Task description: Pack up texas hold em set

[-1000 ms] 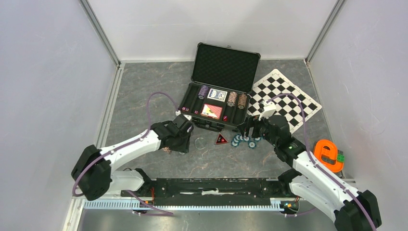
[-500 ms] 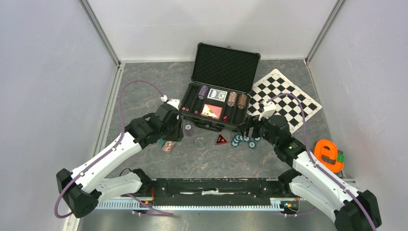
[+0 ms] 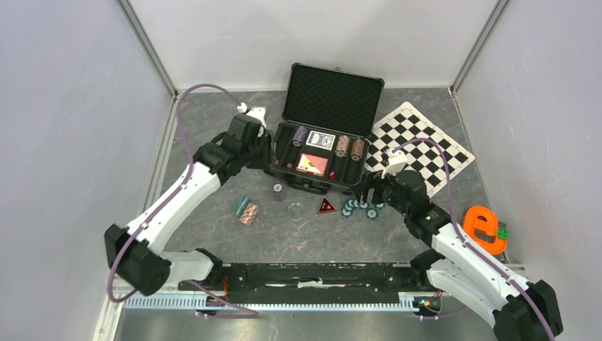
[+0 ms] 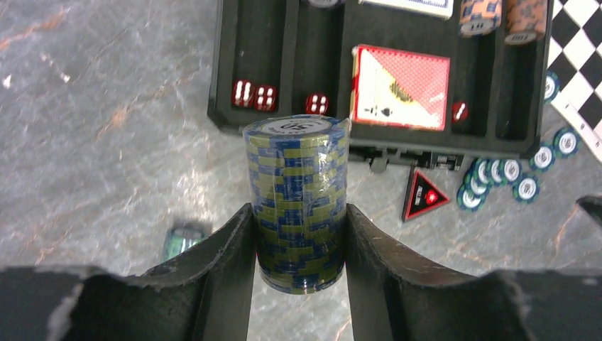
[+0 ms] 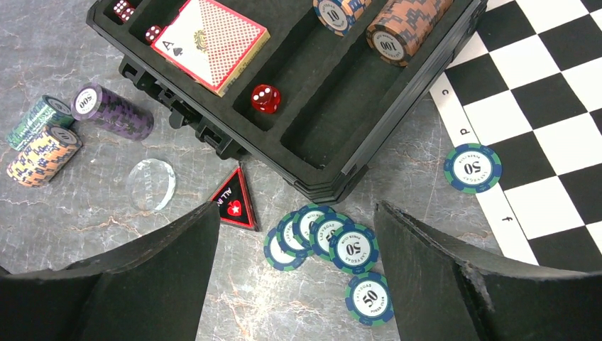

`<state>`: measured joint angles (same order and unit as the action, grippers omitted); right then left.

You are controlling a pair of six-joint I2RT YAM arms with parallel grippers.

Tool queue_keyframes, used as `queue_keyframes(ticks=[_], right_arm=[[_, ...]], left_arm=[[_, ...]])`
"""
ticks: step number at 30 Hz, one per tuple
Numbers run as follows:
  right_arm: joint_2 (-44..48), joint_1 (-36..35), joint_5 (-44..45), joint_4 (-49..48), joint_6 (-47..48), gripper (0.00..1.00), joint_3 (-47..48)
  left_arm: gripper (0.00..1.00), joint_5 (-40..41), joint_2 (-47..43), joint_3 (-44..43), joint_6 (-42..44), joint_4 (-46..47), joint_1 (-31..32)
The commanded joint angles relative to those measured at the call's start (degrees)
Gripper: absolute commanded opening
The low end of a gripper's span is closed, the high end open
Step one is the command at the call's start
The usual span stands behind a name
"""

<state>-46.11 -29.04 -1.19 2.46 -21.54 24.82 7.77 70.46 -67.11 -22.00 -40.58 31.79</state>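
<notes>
Tabletop (image 3: 213, 135), grey marbled.
Case (image 3: 332, 98), black, foam-lined, lid raised; at far middle of tabletop.
Chequered mat (image 3: 426, 142), toward far right corner, just beside case.
Left tool (image 4: 298, 213): clamped near one end of a blue-and-olive chip stack (image 4: 297, 163), on its side, above tabletop at case's near left corner. Likely to shear at unsupported end chips if tilted or knocked on a slot wall; liable to sit proud if lowered onto dice (image 4: 254, 94) lying in left slots.
Right tool (image 5: 297, 213): apart, wide, holding nothing, poised over loose teal chips (image 5: 323, 241) near case's near right corner. Flat and overlapping, so apt to skid or scatter under a pinch.
Red deck (image 5: 211, 42) and blue deck (image 3: 321, 140): in case, centre.
Brown stacks (image 5: 405, 28): in right slots.
Purple stack (image 5: 113, 111), orange stack (image 5: 39, 153): on tabletop, near case front.
Stray teal chip (image 5: 473, 168): on mat edge; easily missed.
</notes>
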Motion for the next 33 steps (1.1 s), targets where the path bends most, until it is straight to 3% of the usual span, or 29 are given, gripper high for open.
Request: queue_keyframes(ticks=[1,13,33], right_arm=[[-0.8,-0.1,0.8,-0.5,1.5,0.85,1.6],[-2.5,-0.1,2.4,-1.1,1.0,0.86,2.7],[-4.3,-0.1,1.9,-1.2,1.1,0.85,3.4]], left_arm=[[0.02,-5.3,6.9,-7.2,4.8,9.9,-1.3],[0.02,-9.2,28.7,-19.5,7.6,9.4,-1.8],[0.02,-8.7,38.2,-18.2,10.3,17.6,-2.1]])
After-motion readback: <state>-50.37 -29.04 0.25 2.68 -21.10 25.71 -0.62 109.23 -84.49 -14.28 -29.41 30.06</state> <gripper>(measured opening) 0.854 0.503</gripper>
